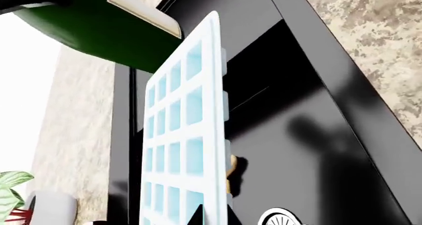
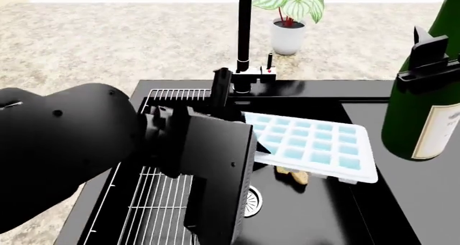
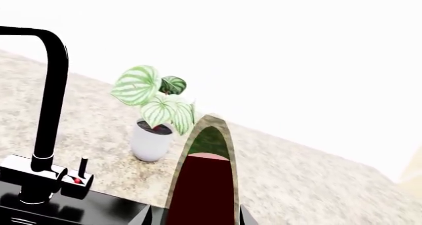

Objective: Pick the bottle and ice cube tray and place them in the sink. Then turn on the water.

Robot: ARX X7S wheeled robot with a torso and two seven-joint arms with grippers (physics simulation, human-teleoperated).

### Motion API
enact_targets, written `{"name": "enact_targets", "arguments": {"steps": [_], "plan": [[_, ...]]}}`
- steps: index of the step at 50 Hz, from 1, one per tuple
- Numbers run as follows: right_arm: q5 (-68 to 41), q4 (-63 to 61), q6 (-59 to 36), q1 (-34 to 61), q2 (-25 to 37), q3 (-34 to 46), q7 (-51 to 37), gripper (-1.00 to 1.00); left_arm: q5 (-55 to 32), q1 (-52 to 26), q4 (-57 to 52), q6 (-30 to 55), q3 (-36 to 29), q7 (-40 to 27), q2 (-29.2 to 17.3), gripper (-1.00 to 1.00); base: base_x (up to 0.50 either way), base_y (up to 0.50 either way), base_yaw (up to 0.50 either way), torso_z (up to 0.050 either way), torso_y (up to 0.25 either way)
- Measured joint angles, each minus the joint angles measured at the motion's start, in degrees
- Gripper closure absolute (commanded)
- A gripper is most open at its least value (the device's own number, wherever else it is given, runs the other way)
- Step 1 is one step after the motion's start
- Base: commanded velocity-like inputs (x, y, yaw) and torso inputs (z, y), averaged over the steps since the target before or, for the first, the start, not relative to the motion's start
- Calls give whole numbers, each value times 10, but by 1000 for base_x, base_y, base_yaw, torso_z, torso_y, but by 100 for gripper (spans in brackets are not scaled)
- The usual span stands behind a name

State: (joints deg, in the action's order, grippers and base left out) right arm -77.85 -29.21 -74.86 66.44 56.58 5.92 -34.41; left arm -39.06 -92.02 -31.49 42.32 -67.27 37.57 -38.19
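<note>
- Right now the left gripper (image 2: 248,142) is pinching one edge of the tray (image 2: 309,144) and holding it nearly level over the sink (image 2: 323,212), behind and to the right of the drain (image 2: 249,200).
- Meanwhile the right gripper (image 2: 425,62) is clamping the bottle (image 2: 424,110) by its body, carrying it tilted over the counter to the right of the basin, just beside the tray's far corner.
- Beyond them, the tap (image 2: 244,35) is standing at the back rim with its lever (image 2: 269,62) untouched; no water is showing, so I judge both placements and the tap step are still to come.
- A small tan object (image 2: 292,175) is lying in the basin under the tray; I cannot tell what it is.
- Risk, as I judge it: the tray is hanging from one edge, so it could tip or slip on release and land on the rack (image 2: 154,202) instead of the basin floor.
- Also the bottle is sitting close to the tray, so lowering either one carelessly could be knocking the other.
- A plant (image 2: 287,19) is standing behind the tap, where a wide reach for the lever might brush it.
</note>
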Motion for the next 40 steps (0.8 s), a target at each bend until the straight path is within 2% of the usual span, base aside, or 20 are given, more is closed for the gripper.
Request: {"name": "enact_targets", "arguments": {"steps": [16, 27, 40], "plan": [[-13, -5, 7, -15, 15, -14, -9, 100, -115, -9, 57, 102, 43, -36, 56, 100, 0, 0, 0, 1, 1], [-17, -6, 11, -19, 21, -16, -13, 100, -136, -5, 94, 134, 41, -48, 76, 100, 0, 0, 0, 0, 1], [-21, -7, 15, -25, 26, -18, -16, 100, -137, 16, 127, 133, 32, -53, 95, 100, 0, 0, 0, 1, 1]]}}
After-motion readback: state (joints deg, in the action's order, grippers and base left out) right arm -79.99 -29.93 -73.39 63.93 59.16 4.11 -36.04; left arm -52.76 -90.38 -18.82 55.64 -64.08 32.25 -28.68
